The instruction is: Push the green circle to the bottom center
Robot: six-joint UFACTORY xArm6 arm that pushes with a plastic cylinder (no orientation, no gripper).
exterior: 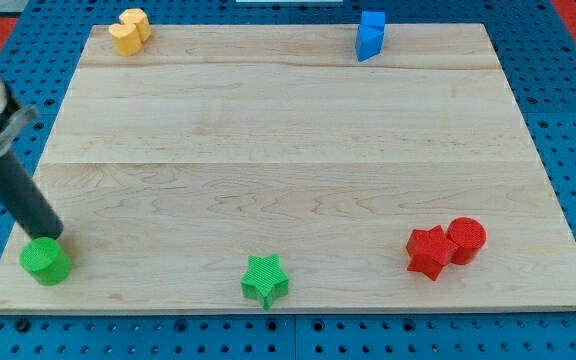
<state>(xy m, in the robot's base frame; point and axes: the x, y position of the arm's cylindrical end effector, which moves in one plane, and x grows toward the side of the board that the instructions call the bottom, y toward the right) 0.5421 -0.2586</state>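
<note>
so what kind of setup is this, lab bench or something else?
Likely a robotics lab tabletop rig: a pale wooden board on a blue perforated base, small coloured blocks like the green circle block and green star block, and my tip touching the circle's top edge.

8 blocks (46,260): 2 grn, 2 red, 2 ylw, 2 blu

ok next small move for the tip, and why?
Probably slide my tip round to the view's left of the green circle, then push rightward. The tip sits at its top edge; bottom center lies to the right, where the green star stands.
</note>
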